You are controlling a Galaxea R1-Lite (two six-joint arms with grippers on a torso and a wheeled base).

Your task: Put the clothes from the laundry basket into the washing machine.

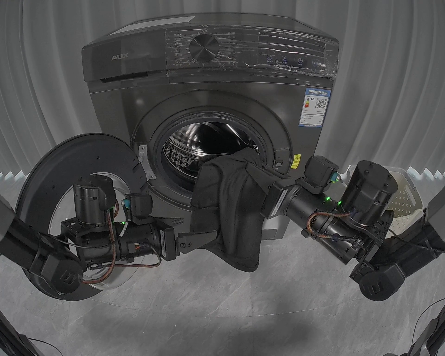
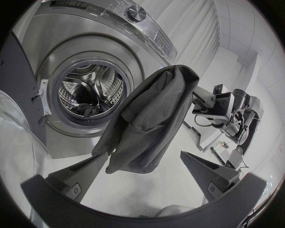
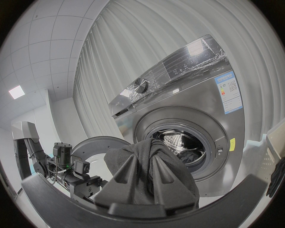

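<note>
Right claw (image 3: 144,166) holds black garment (image 1: 227,208); drum (image 2: 104,77) contains dark clothes (image 2: 86,109)

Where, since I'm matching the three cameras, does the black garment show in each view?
Head view: black garment hangs mid-picture, before the drum opening.
Left wrist view: it hangs beyond the open left gripper, beside the drum opening.
Right wrist view: it is clamped in the right gripper, before the drum opening.
Shared landmark: the round control knob.
</note>
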